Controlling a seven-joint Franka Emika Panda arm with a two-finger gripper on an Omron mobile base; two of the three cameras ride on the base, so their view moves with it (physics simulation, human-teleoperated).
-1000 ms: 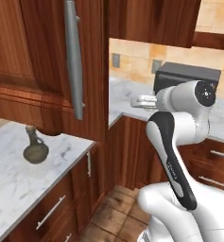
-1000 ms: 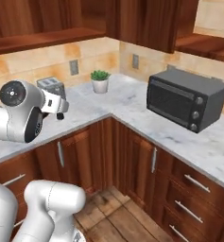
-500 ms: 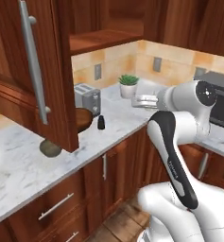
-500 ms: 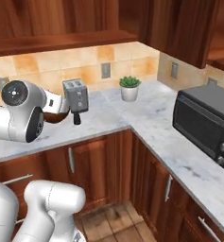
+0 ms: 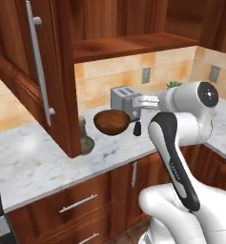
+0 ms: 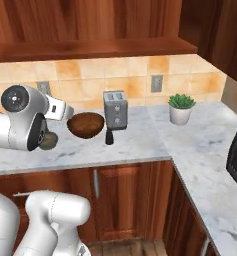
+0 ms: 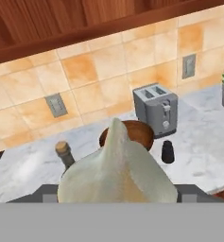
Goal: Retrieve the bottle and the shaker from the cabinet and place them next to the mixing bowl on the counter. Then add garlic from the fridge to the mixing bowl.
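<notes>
Mixing bowl [image 5: 111, 122]: brown, standing on the marble desk [image 5: 33, 162] just in front and to the left of the grey toaster [image 5: 121, 97].

Bottle [image 5: 84, 138]: upright on the desk, left of the bowl and near it, partly behind the edge of the open cabinet door [image 5: 33, 71]. The hand view shows its cork top.

Shaker [image 5: 137, 128]: small, dark, upright on the desk, just right of the bowl and in front of the toaster, apart from both.

End effector [image 5: 136, 104]: held level above the desk, short of the bowl, with the bowl ahead of it. In the hand view a pale garlic [image 7: 117, 175] bulb sits directly ahead of the camera, covering the fingertips; the jaws stand wide and are closed around it.

A potted plant [image 6: 181, 107] stands further right along the back wall.
</notes>
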